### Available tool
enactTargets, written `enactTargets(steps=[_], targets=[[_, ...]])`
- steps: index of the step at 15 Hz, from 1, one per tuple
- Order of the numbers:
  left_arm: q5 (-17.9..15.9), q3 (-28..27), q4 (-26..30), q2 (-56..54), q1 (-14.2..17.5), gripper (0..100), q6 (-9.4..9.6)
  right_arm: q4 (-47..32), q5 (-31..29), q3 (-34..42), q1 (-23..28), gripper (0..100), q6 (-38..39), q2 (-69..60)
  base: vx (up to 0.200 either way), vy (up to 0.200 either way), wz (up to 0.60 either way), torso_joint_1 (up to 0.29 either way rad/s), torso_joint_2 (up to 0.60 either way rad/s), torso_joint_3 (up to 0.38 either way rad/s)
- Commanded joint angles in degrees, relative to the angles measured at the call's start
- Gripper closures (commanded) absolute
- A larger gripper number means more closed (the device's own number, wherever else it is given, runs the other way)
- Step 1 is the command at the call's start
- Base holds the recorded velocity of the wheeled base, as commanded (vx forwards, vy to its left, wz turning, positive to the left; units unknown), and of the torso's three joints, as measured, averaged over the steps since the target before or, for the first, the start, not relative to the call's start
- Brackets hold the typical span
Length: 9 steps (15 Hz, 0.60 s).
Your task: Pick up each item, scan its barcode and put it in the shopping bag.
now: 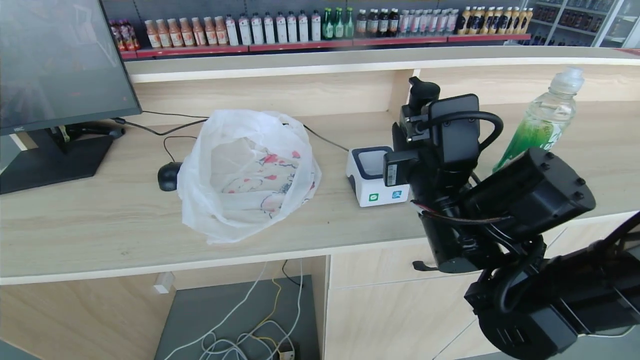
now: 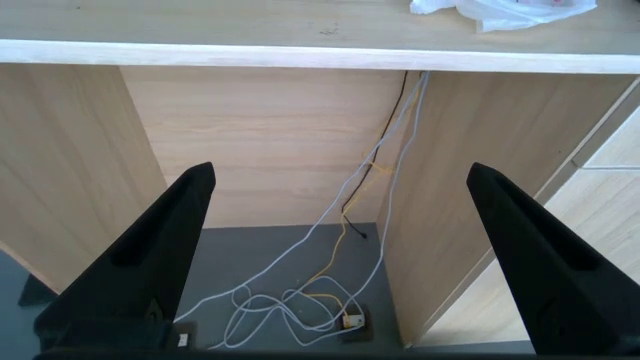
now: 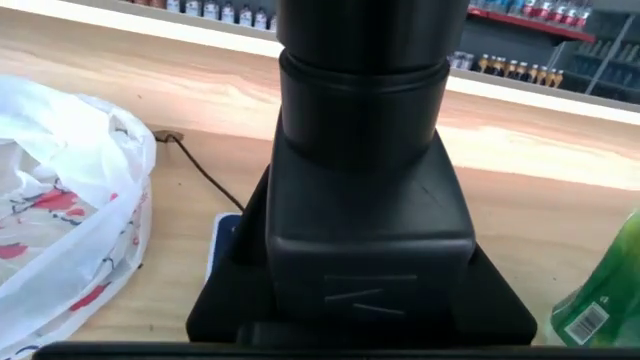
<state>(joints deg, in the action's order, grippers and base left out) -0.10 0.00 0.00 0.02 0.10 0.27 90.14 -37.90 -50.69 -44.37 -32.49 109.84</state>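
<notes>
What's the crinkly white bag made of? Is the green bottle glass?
The shopping bag looks like thin plastic film: milky, half see-through, wrinkled. The bottle is probably clear plastic, not glass, though the look leaves it open: see-through wall near the top, whitish screw cap, glossy green label.

bright, even light (shadows soft, faint)

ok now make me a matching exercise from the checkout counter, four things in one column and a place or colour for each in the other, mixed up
Things:
1. shopping bag
2. scanner
3. bottle
4. mouse

Descriptions:
a. black, just left of the shopping bag
b. white box, just right of the shopping bag
c. green label, far right of the counter
d. white plastic, open, middle of the counter

Pairs: 1-d, 2-b, 3-c, 4-a
</notes>
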Motion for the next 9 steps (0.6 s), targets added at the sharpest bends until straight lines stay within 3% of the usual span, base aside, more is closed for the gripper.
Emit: enactTargets(steps=[1, 5, 9], targets=[[0.0, 0.0, 0.0, 0.0, 0.1, 0, 0.00, -0.1, 0.1, -0.5, 0.0, 100, -0.6, 1.0, 0.000, 0.000, 0.00, 0.000, 0.00, 0.000], [0.0, 0.0, 0.0, 0.0, 0.1, 0, 0.00, -0.1, 7.9, -6.2, 3.2, 100, -11.0, 3.2, 0.000, 0.000, 0.00, 0.000, 0.00, 0.000], [0.0, 0.0, 0.0, 0.0, 0.1, 0, 0.00, -0.1, 16.4, -8.0, 6.6, 100, -15.1, 4.7, 0.000, 0.000, 0.00, 0.000, 0.00, 0.000]])
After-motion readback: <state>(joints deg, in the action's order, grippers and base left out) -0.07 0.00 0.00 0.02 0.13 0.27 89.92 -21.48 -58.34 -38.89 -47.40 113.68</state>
